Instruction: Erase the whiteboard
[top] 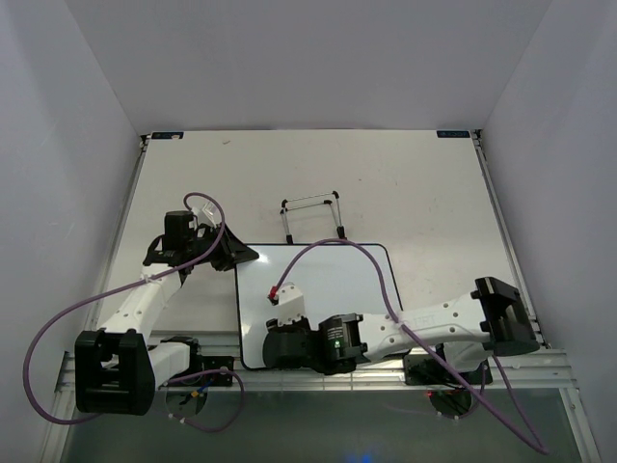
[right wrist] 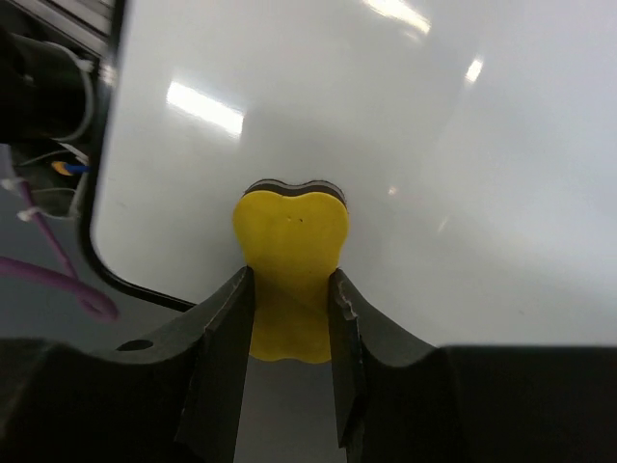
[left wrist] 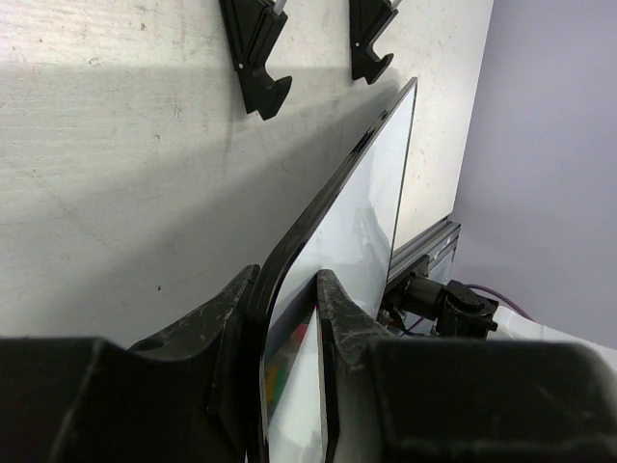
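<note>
Whiteboard [top: 333, 280] edge clamped in left claw [left wrist: 287, 289] | right claw [right wrist: 289, 285] grips yellow eraser [right wrist: 291, 231] on it

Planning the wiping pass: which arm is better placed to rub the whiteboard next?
Right. The right fingers grip the yellow eraser over the whiteboard; the left fingers clamp the board's edge, steadying it.

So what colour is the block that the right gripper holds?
The block is yellow; best seen from the right wrist.
</note>
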Controlling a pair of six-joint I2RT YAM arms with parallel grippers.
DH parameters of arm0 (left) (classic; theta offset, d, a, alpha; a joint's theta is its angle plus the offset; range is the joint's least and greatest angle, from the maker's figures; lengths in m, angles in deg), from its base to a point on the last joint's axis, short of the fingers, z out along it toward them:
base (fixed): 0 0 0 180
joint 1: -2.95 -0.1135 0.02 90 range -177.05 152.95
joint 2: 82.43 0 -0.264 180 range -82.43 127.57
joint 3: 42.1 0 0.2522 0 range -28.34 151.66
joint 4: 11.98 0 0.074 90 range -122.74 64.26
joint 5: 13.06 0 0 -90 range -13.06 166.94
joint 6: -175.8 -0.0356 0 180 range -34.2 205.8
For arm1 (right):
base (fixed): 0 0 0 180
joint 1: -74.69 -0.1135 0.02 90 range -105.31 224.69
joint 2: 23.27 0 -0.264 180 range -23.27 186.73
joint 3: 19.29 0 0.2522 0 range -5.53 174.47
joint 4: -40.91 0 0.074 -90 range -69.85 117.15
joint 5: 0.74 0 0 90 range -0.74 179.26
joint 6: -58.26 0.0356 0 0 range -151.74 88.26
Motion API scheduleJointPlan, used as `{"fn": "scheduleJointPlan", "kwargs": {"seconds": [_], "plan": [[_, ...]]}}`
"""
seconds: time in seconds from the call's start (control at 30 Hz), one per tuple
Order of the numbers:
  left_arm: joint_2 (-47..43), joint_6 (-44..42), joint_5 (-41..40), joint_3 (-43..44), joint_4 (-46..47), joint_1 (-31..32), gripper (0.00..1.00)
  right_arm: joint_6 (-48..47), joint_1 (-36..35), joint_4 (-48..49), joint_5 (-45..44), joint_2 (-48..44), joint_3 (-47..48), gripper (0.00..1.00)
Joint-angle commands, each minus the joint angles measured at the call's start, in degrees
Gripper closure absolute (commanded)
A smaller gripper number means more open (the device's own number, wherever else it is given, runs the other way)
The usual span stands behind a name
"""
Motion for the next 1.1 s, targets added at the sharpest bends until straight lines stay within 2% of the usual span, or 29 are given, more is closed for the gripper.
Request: {"fn": "scheduleJointPlan", "kwargs": {"seconds": [0.0, 0.27, 0.5, 0.6, 0.73, 0.9, 0.97, 1.07], "plan": [[0.81, -3.95, -6.99, -0.38, -2.99, 0.60, 1.00, -2.91, -0.72, 2.88, -3.87, 4.40, 5.93, 0.75], [0.90, -3.87, -6.90, -0.38, -2.90, 0.52, 1.00, -4.94, -0.81, 2.71, -5.10, 8.62, 13.41, 0.75], [0.55, -3.95, -6.81, -0.37, -2.90, 0.60, 1.00, -2.04, -0.72, 2.19, -5.98, 6.43, 9.91, 0.75], [0.37, -3.95, -6.81, -0.46, -2.82, 0.60, 1.00, 2.26, -0.20, 0.17, -6.33, 2.75, 3.50, 0.75], [0.37, -3.95, -6.72, -0.38, -2.82, 0.52, 1.00, 10.51, 0.42, -2.03, -5.63, -5.16, -9.85, 0.75], [0.20, -3.87, -6.46, -0.46, -2.82, 0.52, 1.00, 23.25, 0.77, -7.47, -4.58, -18.34, -28.20, 0.75], [0.19, -3.95, -6.46, -0.46, -2.73, 0.60, 1.00, 25.55, 1.04, -7.92, -3.96, -25.45, -35.41, 0.75], [0.28, -3.95, -6.28, -0.46, -2.73, 0.69, 1.00, 28.10, 2.18, -8.62, -2.82, -35.29, -41.24, 0.75]]}}
